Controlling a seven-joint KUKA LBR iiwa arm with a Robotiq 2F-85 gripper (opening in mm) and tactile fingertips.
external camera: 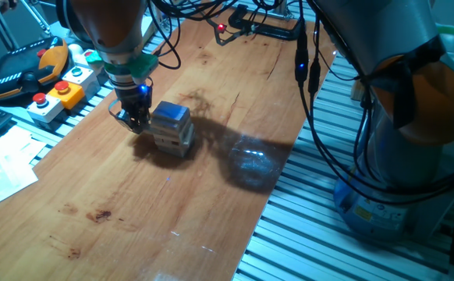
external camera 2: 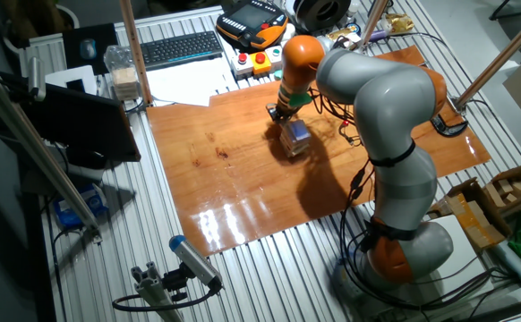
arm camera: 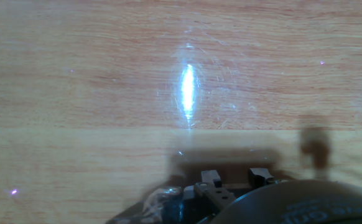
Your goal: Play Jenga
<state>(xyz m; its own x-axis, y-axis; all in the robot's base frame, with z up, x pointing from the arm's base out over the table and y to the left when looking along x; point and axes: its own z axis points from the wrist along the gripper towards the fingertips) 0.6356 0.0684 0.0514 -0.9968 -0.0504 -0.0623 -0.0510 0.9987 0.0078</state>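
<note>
1. Progress looks early: the Jenga tower (external camera: 172, 128) stands whole on the wooden table (external camera: 133, 226), some blocks jutting from its sides, and no loose block lies anywhere on the boards in either fixed view. Judging by that, no block has been drawn free yet, though one is partly out toward the hand, so most of the game is left: work that block out, set it on top.

2. Seen from the first fixed view, the tower sits a little toward ten o'clock from the middle of the table, with the push-button boxes (external camera: 59, 92) well apart from it off the edge at about ten o'clock.

3. The hand (external camera: 133, 119) hangs low at the tower's nine o'clock side, fingertips near the level of the lower layers and just beside the stack. Whether they touch the wood I cannot tell.

4. The fingers stand a little apart. The hand view shows only bare table grain, a glare streak and dark parts at its lower edge. Whether the hand grips a block is not clear.
</note>
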